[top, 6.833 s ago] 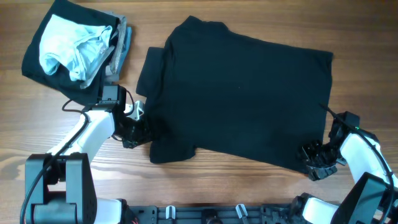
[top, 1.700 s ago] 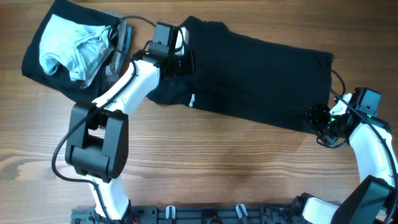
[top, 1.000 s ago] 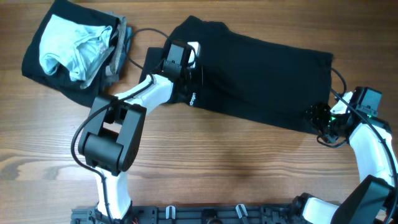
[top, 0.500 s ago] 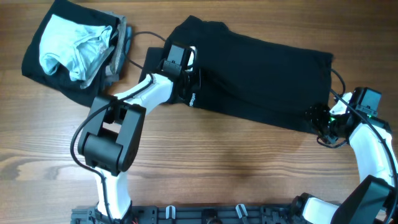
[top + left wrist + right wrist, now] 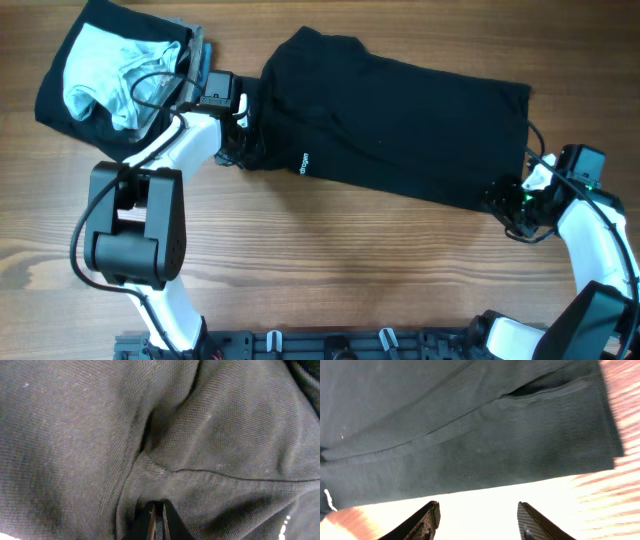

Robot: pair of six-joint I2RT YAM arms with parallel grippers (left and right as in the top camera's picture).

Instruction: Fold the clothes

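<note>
Black garment (image 5: 400,120) lies spread on the bench (image 5: 350,270). Its long axis runs left to right and dips a little toward the right, and its white logo (image 5: 303,164) sits near the lower left edge. The left fingers (image 5: 145,522) are at the garment's left end, just beside the pile (image 5: 110,75) of pale blue, grey and black clothes. They are pressed together, and creases in the cloth run into their tips, so they appear to pinch a fold of it. The right fingers (image 5: 427,520) stand apart at the opposite, lower right corner, with only bare bench between them. The hem lies just ahead of them and they hold nothing. Each arm thus has one end of the long axis, so a fold along the length looks like the next step. Half a second earlier the left arm was further in over the chest, and it has since drawn back to the left edge. The right arm has scarcely shifted.
</note>
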